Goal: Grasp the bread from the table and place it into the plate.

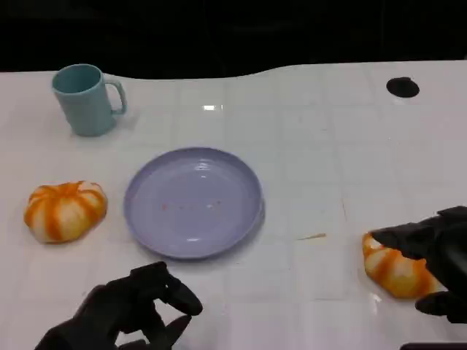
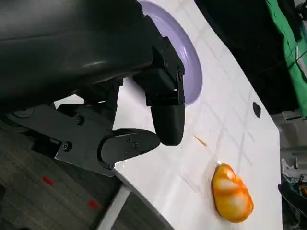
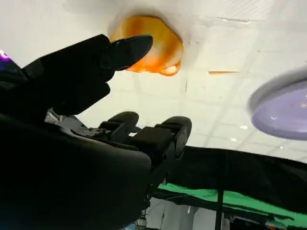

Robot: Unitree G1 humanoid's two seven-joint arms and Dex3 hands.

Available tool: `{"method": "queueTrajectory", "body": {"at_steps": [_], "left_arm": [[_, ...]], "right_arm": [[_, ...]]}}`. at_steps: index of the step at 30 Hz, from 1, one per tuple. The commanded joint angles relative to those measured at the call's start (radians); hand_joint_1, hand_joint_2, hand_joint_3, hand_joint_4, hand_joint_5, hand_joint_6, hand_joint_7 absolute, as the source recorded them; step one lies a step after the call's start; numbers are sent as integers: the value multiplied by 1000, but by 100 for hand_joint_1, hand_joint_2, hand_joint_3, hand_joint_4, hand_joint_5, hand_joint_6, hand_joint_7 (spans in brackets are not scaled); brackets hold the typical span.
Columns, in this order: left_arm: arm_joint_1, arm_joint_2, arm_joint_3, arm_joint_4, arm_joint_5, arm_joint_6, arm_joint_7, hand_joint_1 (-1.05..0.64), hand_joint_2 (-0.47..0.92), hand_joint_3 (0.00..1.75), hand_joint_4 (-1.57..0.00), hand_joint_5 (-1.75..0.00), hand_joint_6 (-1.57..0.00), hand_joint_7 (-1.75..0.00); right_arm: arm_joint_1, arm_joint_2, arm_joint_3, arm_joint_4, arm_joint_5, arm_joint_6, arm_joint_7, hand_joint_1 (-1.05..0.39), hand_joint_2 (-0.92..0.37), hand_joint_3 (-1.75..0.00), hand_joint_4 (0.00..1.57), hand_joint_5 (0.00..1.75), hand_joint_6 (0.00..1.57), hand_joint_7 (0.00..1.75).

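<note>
**Robot hand closes in on bread roll beside plate**

White, glossy tabletop (image 1: 321, 168) marked with a faint grid of squares fills the scene, with a dark backdrop behind its far edge. At the centre sits a round, shallow plate (image 1: 193, 202) of smooth lavender, its rim slightly raised and its face bare apart from a few tiny specks. Left of the plate lies a plump, rounded bun (image 1: 65, 210), orange with pale stripes like a small pumpkin. Beyond the plate to its left stands a matte teal mug (image 1: 86, 99), upright, its handle turned toward the right. A small black round hole (image 1: 403, 87) shows in the tabletop far to the plate's right. No writing or labels can be read on anything.

Well to the right of the plate, a second striped orange roll, the bread (image 1: 395, 268), rests on the table. The right hand (image 1: 436, 257), black and hard-shelled, is at the bread's right side, one finger reaching over its top and another lower down; fingers are spread around it, and whether they touch it cannot be told. From the right wrist, a fingertip (image 3: 132, 48) overlaps the bread.

Nearer than the plate, the left hand (image 1: 135, 306) hovers with fingers curled inward, holding nothing.
</note>
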State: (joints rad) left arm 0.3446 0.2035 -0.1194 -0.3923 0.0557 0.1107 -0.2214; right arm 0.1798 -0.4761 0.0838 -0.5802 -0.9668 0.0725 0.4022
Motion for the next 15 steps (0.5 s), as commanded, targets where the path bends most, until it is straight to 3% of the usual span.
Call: {"method": "queueTrajectory", "body": {"at_steps": [1, 15], "left_arm": [[-4, 6, -1, 4, 3, -6, -2, -28, 83, 60, -66, -175, -65, -125], [4, 6, -8, -23, 12, 8, 4, -29, 82, 61, -64, -175, -65, -125]], "right_arm": [[-26, -10, 20, 49, -42, 8, 7, -45, -76, -1, 25, 15, 35, 0], [-169, -4, 114, 367, -69, 6, -79, -43, -80, -1, 31, 16, 40, 2]]}}
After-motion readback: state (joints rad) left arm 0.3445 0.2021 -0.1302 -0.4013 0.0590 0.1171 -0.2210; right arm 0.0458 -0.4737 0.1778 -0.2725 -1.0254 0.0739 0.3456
